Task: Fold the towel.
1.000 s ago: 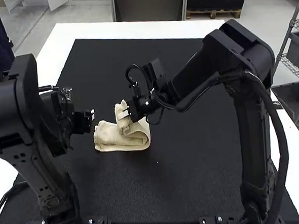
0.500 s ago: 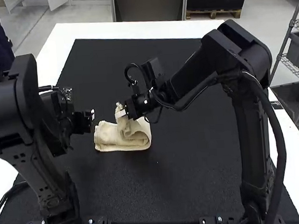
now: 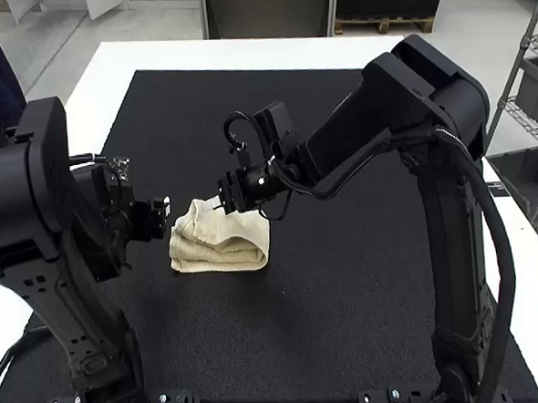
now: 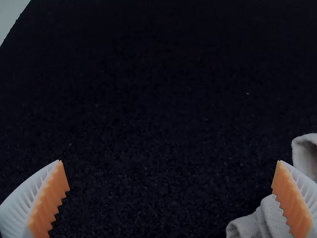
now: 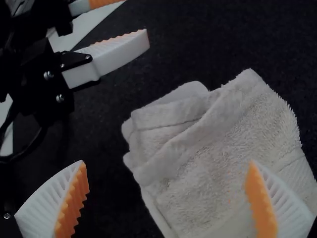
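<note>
Change: letting go of the towel (image 3: 219, 248) with the right gripper (image 5: 167, 162), after holding its top flap upright a moment ago; now showing that flap laid down over the folds, toward the left gripper (image 4: 169, 161). Bearing on the task: apparently gaining 1 further fold, yet leaving the upper layer slanting across the lower ones with edges out of line, so probably needing some straightening and pressing flat.

Tools: keeping the right gripper parted and unloaded over the towel; keeping the left gripper likewise wide and empty, just beside the towel.

Place: lying in a compact, slightly skewed stack of layers on the black mat (image 3: 366, 296), between the left arm (image 3: 46, 288) and the right arm (image 3: 456, 272).

Count: listing 1 towel, 1 mat, 1 white table (image 3: 242, 55) underneath, 2 arms, 2 grippers, 4 white ribbed fingers (image 5: 54, 208) and 4 orange pads (image 4: 49, 206), allotting 2 fingers and 2 pads to each gripper
</note>
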`<state>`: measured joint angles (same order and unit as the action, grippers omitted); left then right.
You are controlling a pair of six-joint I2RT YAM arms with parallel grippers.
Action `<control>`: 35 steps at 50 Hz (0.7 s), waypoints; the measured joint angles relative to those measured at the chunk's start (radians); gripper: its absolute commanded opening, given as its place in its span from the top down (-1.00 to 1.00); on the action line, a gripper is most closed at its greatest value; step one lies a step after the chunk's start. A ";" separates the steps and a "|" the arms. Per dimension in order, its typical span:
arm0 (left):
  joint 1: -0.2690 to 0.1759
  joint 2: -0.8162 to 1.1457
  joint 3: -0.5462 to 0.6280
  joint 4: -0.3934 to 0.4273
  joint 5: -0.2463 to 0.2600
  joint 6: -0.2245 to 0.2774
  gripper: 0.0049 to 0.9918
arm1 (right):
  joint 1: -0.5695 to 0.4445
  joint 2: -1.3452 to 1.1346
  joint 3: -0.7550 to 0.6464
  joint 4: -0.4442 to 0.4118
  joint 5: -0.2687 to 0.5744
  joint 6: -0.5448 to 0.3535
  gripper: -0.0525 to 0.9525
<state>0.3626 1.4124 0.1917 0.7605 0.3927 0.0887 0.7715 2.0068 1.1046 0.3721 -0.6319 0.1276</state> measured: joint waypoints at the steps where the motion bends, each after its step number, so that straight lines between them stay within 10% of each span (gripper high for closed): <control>1: 0.000 0.000 0.000 0.000 0.000 0.000 -0.95 | 0.000 0.000 0.000 0.000 0.000 0.000 -0.54; 24: 0.000 0.000 0.000 0.001 0.001 0.000 -0.95 | 0.058 0.000 0.000 -0.013 0.000 0.000 -0.37; 35: 0.000 0.000 0.000 0.000 0.001 0.000 -0.95 | 0.095 0.000 0.000 -0.022 -0.006 -0.007 0.69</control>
<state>0.3626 1.4124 0.1921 0.7609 0.3939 0.0887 0.8665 2.0068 1.1046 0.3500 -0.6380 0.1204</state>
